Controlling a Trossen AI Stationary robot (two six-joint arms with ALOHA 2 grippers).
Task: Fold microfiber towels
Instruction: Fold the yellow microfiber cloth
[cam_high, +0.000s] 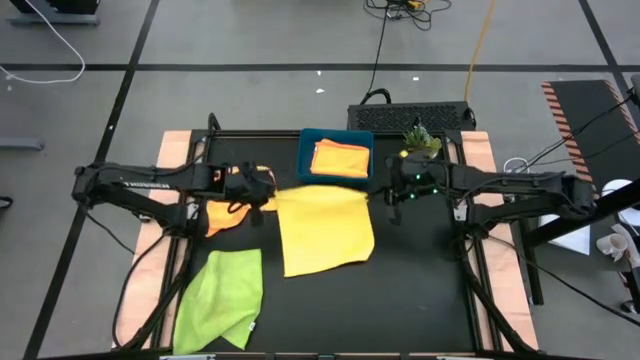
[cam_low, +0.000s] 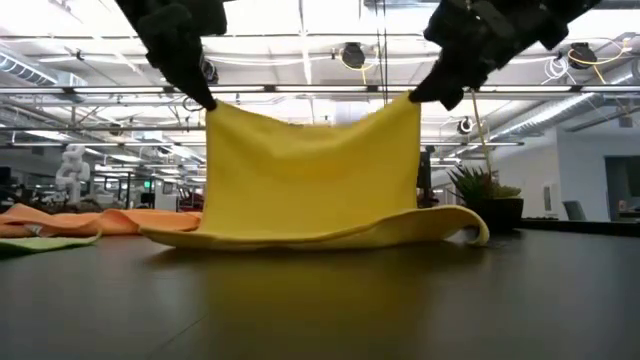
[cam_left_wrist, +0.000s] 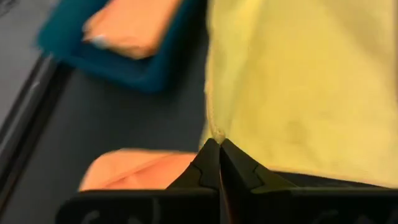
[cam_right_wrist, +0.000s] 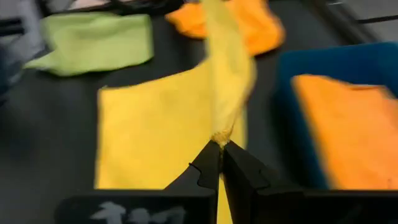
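From above, the yellow towel (cam_high: 325, 232) lies mid-table before the blue tray (cam_high: 307, 145), the left gripper (cam_high: 268, 192) and right gripper (cam_high: 385, 197) at its far corners. At table height, that edge hangs lifted between them. Both wrist views show fingers clamped tight on yellow cloth.

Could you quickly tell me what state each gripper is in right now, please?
Left gripper: shut on a corner of the soft yellow microfiber towel, lifting it.
Right gripper: shut on the yellow towel's other raised corner.
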